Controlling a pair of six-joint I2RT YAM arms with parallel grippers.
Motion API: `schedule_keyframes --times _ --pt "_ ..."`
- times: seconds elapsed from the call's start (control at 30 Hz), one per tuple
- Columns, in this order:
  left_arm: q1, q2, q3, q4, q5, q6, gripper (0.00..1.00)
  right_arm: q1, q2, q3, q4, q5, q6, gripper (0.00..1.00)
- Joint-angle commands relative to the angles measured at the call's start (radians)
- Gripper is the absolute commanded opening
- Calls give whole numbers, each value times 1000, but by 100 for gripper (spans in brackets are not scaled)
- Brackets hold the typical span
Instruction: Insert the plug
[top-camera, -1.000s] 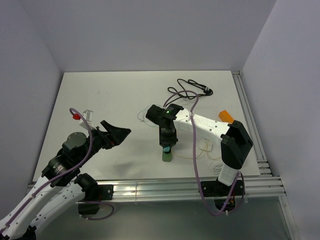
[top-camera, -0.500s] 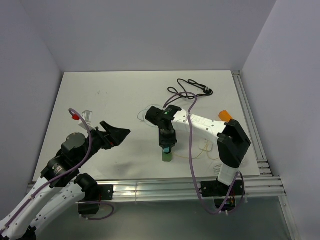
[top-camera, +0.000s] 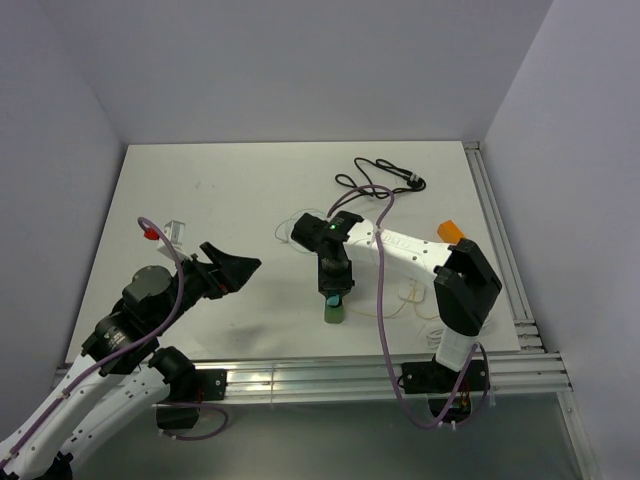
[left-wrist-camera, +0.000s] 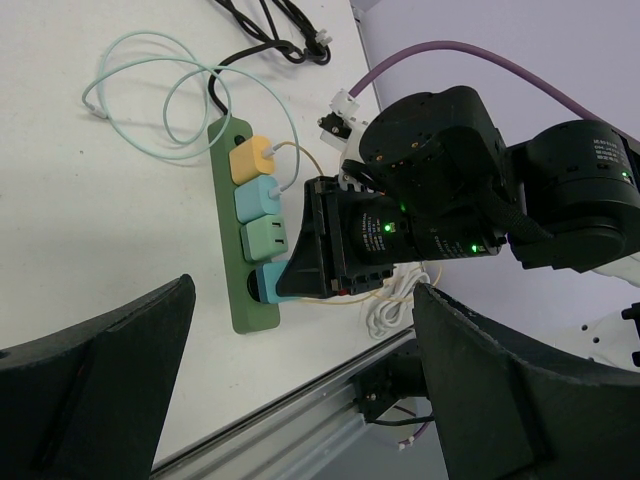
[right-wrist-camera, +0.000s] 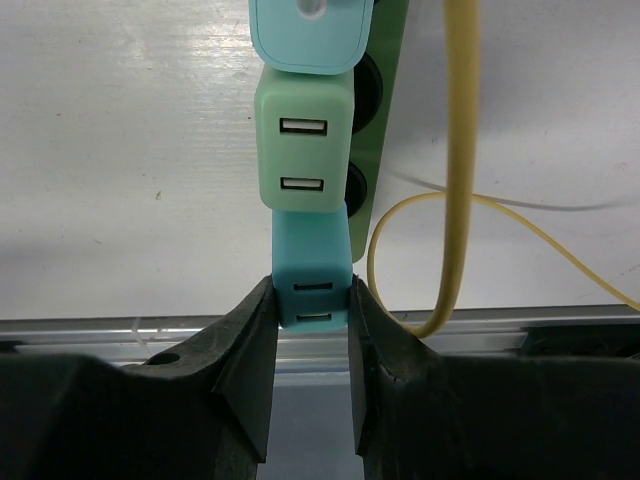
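**Teal plug clamped at the near end of the strip**

On the left, I found the left gripper (top-camera: 236, 268) raised over the white table (top-camera: 220, 190). Its jaws were spread wide with nothing between them, and it was well apart from the work.

Near the middle lay the long green plastic power strip (left-wrist-camera: 232, 300), flat on the table. A row of four square adapters sat on it: yellow (left-wrist-camera: 252, 158), light blue (left-wrist-camera: 258, 198), pale green (left-wrist-camera: 266, 238), and the teal plug (right-wrist-camera: 312, 270) at the end nearest the rail. The teal plug touched the pale green adapter. I could not tell whether it was fully seated.

The right gripper (right-wrist-camera: 312, 300) stood narrow, and its two black fingers (right-wrist-camera: 252, 350) pinched the teal plug from both sides. A thin yellow cable (right-wrist-camera: 460, 150) looped just beside the strip.

Further right, a coiled black cord (top-camera: 385, 175) lay at the far side, and a small orange block (top-camera: 451, 231) sat near the right edge.
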Motion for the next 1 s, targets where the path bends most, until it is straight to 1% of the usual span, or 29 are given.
schedule_keyframes --times 0.0,0.3,0.5,0.7,0.83,0.9,0.97 --pt "-2 -3 16 16 1 24 95 -11 24 -34 29 41 12 0" --pt "-3 -5 14 12 3 24 95 -16 79 -96 101 37 20 0" --pt "-2 -5 22 1 0 29 95 -13 160 -87 115 57 8 0" --pt "-2 -14 14 2 1 27 95 -14 235 -21 78 76 -32 0" --pt "-2 -12 13 1 1 26 95 -13 280 -18 94 77 -45 0" --pt "-3 -14 17 -4 1 29 95 -13 286 -56 112 68 -32 0" --pt "-2 -14 23 -14 -8 33 95 -1 269 -102 169 44 -17 0"
